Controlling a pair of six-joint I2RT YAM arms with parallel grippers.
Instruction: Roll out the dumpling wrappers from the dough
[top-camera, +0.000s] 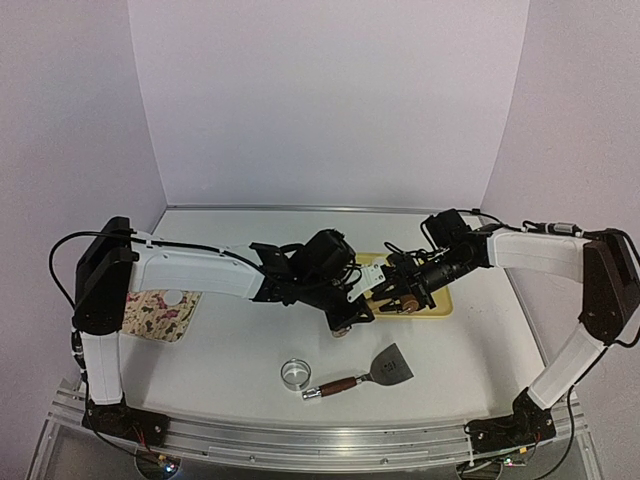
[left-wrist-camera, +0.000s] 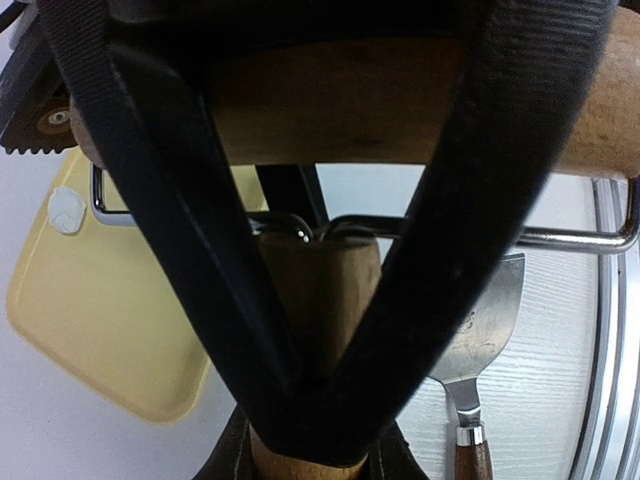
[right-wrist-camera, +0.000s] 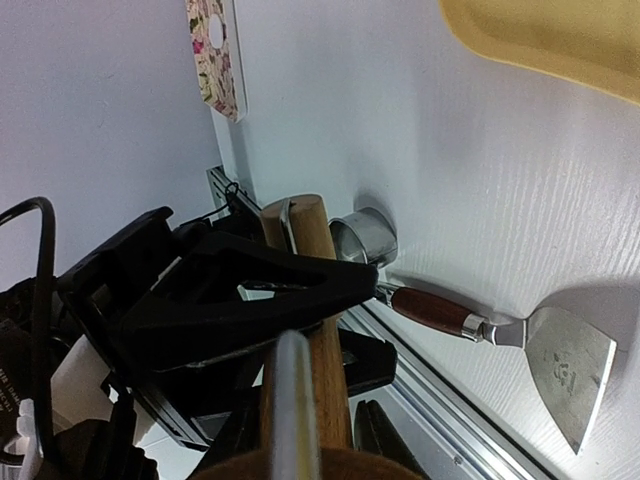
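Note:
A wooden roller with a metal frame is held between both grippers over the yellow board (top-camera: 432, 300). My left gripper (top-camera: 345, 316) is shut on the roller's wooden handle (left-wrist-camera: 318, 300); its black fingers (left-wrist-camera: 190, 250) cross in front of the barrel (left-wrist-camera: 400, 110). My right gripper (top-camera: 398, 292) is shut on the barrel end, which fills the bottom of the right wrist view (right-wrist-camera: 300, 465). One small white piece of dough (left-wrist-camera: 66, 210) lies on the board (left-wrist-camera: 90, 320). No flat round wrappers show; the grippers hide most of the board from above.
A shiny metal ring cutter (top-camera: 295, 373) and a wooden-handled metal scraper (top-camera: 370, 376) lie near the front edge. Both also show in the right wrist view, the ring (right-wrist-camera: 362, 238) and the scraper (right-wrist-camera: 560, 350). A floral cutting board lies at the left.

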